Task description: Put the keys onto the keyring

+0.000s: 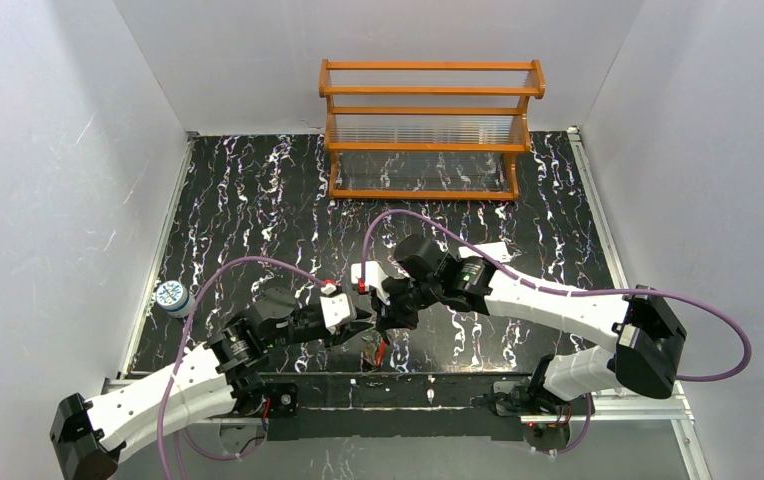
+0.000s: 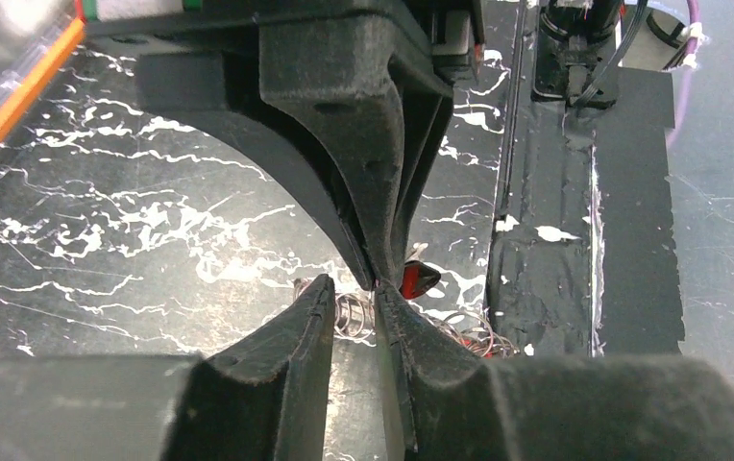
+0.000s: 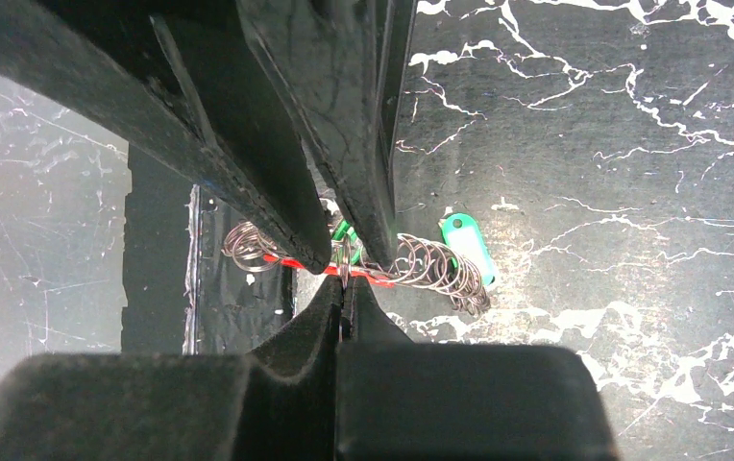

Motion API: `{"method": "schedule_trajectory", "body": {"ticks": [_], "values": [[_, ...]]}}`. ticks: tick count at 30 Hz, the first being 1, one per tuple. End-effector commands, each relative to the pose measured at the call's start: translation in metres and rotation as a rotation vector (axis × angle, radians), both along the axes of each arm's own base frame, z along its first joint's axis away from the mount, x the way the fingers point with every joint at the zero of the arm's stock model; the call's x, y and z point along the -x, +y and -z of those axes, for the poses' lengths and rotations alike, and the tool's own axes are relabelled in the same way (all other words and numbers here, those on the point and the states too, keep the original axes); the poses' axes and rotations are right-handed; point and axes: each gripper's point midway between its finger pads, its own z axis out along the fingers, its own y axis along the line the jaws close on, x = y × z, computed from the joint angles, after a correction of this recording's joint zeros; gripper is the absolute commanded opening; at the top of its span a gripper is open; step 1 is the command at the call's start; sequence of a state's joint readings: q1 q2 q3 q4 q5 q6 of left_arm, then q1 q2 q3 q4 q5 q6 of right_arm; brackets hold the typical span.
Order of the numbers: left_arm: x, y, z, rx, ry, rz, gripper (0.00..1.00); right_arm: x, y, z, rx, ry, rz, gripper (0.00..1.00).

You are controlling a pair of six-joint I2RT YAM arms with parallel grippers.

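A black marble-patterned table with white veins (image 1: 258, 200) fills the floor of a white-walled enclosure. At its far edge stands an orange wooden rack with clear ribbed shelves (image 1: 428, 110). The white left arm (image 1: 178, 385) reaches in from the near left corner and the white right arm (image 1: 558, 305) from the near right. Their black grippers meet tip to tip well above the table, close to its near edge.

The right gripper (image 3: 344, 293) has its fingers pressed flat together. Their tips sit right at the keyring (image 3: 291, 261), a red strip of band with a tangle of thin metal wire loops (image 3: 430, 269) strung along it, hanging above the table. Whether the tips pinch the band or a loop cannot be told.

The left gripper (image 2: 355, 298) points at it from the opposite side, its fingers (image 3: 344, 115) a narrow gap apart. A small green piece shows between their tips, and I cannot tell if they bear on it.

A green plastic key tag hangs in the air with it, touching the far end of the wire loops.

A small round blue-and-white object (image 1: 171, 296) sits well apart at the table's left edge.
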State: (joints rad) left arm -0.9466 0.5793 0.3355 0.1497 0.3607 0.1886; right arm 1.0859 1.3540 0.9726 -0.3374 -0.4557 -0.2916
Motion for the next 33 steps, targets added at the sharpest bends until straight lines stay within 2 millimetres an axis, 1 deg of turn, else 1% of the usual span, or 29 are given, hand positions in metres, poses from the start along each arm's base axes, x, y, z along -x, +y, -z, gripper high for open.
{"method": "schedule_trajectory", "body": {"ticks": [1,4,6,8,10,12,19,26,28,29,30,31,32,33], "values": [[0.006,-0.005,0.005,-0.014,0.03,0.036,0.22,-0.004,0.015,-0.031,-0.102,-0.036,-0.012,0.01],[0.006,-0.006,0.01,-0.029,0.045,0.043,0.21,-0.004,0.015,-0.031,-0.102,-0.034,-0.012,0.01],[0.005,-0.007,0.011,-0.034,0.047,0.039,0.2,-0.003,0.015,-0.032,-0.105,-0.033,-0.014,0.01],[0.004,-0.007,0.013,-0.035,0.046,0.036,0.15,-0.003,0.015,-0.033,-0.105,-0.033,-0.014,0.01],[0.004,-0.008,0.012,-0.031,0.041,0.038,0.06,-0.004,0.015,-0.033,-0.105,-0.035,-0.014,0.01],[0.003,-0.008,0.012,-0.032,0.039,0.038,0.04,-0.004,0.015,-0.034,-0.109,-0.037,-0.014,0.01],[0.003,-0.007,0.018,-0.052,0.051,0.033,0.1,-0.004,0.016,-0.038,-0.115,-0.039,-0.016,0.01],[0.0,-0.006,0.021,-0.069,0.052,0.018,0.1,-0.004,0.016,-0.039,-0.116,-0.039,-0.016,0.01],[-0.001,-0.005,0.023,-0.078,0.055,0.014,0.13,-0.004,0.016,-0.04,-0.119,-0.041,-0.017,0.01],[-0.001,-0.005,0.023,-0.08,0.057,0.009,0.18,-0.004,0.016,-0.039,-0.117,-0.04,-0.017,0.01],[-0.002,-0.005,0.023,-0.081,0.056,0.006,0.19,-0.004,0.016,-0.039,-0.117,-0.041,-0.017,0.01],[-0.002,-0.005,0.023,-0.079,0.054,0.005,0.19,-0.004,0.016,-0.039,-0.117,-0.041,-0.016,0.01],[-0.002,-0.005,0.022,-0.076,0.053,0.005,0.14,-0.003,0.016,-0.039,-0.116,-0.039,-0.018,0.01],[-0.002,-0.005,0.022,-0.075,0.051,0.004,0.04,-0.003,0.016,-0.038,-0.115,-0.038,-0.019,0.01]]}}
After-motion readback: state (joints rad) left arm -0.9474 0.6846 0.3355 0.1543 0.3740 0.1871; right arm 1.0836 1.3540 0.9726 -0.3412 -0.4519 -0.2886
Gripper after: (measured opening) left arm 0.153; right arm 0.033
